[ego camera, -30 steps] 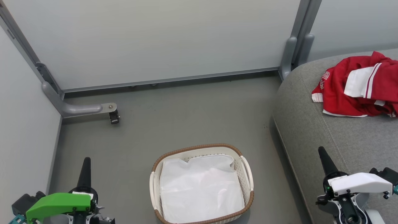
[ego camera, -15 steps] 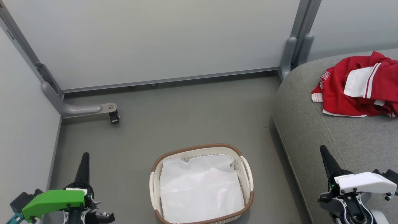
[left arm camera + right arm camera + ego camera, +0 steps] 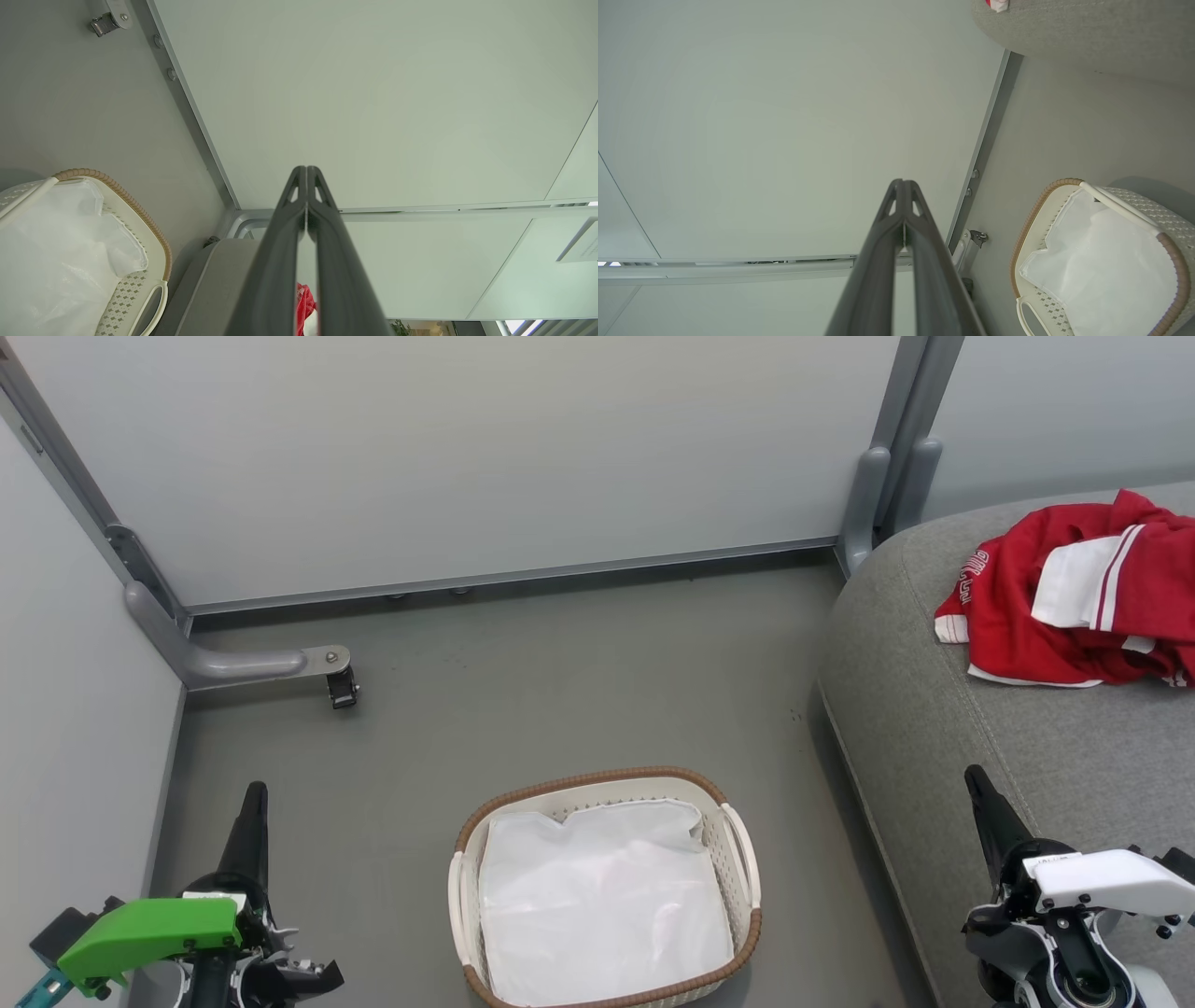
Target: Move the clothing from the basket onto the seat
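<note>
Head view first: the bright red fabric clothing with white panels and stripe trim (image 3: 1074, 597) lies in a crumpled heap on the large grey woven-fabric sofa seat (image 3: 934, 728), up at the far right, its right side cut off by the frame edge. At bottom centre the oval cream-white perforated plastic basket with the brown woven-look rim (image 3: 597, 775) sits on the grey floor (image 3: 560, 672). What shows inside it is a plain white liner sheet (image 3: 602, 905), with no red in there that I can make out.

Now the arms. The left gripper (image 3: 254, 795), green housing, hangs low at the left, well apart from the basket. The right gripper (image 3: 977, 782), white housing, hangs over the near part of the seat. Both wrist views look straight along the long dark fingers (image 3: 280, 261), and each pair is pressed together tip to tip, holding nothing.

So here's the relation that matters: the heap lies ahead and to the right of the right gripper, further up the cushion, its long axis running roughly side to side across the seat. The right arm is clearly the nearer one; the left has the basket and the floor gap between it and the garments.

My read — the transfer is still to be done, and a forward reach by the right arm would serve.
</note>
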Motion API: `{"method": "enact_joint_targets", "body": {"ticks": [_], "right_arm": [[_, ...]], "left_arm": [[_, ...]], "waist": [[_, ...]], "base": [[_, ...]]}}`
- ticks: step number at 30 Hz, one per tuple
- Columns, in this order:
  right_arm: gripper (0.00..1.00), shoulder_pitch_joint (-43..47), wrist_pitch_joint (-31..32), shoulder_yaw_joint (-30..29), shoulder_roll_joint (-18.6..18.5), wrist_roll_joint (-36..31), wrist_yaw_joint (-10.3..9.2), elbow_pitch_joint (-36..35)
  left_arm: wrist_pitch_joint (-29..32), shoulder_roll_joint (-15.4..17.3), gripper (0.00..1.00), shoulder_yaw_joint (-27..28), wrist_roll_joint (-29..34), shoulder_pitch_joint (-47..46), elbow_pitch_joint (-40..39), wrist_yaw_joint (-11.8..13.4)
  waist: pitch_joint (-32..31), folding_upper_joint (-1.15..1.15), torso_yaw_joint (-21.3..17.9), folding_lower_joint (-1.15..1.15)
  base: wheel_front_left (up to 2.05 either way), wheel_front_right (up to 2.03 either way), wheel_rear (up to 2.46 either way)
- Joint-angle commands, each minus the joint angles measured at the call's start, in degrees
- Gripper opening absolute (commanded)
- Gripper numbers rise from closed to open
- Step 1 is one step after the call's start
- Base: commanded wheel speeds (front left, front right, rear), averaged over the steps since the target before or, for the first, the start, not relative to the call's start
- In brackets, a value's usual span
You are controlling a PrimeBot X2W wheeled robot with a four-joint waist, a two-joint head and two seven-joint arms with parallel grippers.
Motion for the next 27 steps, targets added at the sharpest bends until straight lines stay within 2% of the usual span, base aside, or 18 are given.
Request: {"method": "enact_joint_targets", "body": {"ticks": [1,12,27], "right_arm": [[0.0,-0.6,0.5,-0.3,-0.4,1.2,0.01,-0.3],[0.0,-0.6,1.6,-0.9,-0.4,5.5,0.0,-0.4],[0.0,-0.6,1.5,-1.0,-0.3,5.3,0.0,-0.4]], "left_arm": [[0.3,0.3,0.0,0.4,-1.3,-1.3,0.0,-0.4],[1.4,0.3,0.0,0.8,-5.1,-1.9,0.1,-0.6],[1.4,0.3,0.0,0.7,-4.9,-1.7,0.1,-0.5]], "waist": [[0.0,0.0,0.0,0.0],[0.0,0.0,0.0,0.0],[0.0,0.0,0.0,0.0]], "base": [[0.0,0.0,0.0],[0.0,0.0,0.0],[0.0,0.0,0.0]]}}
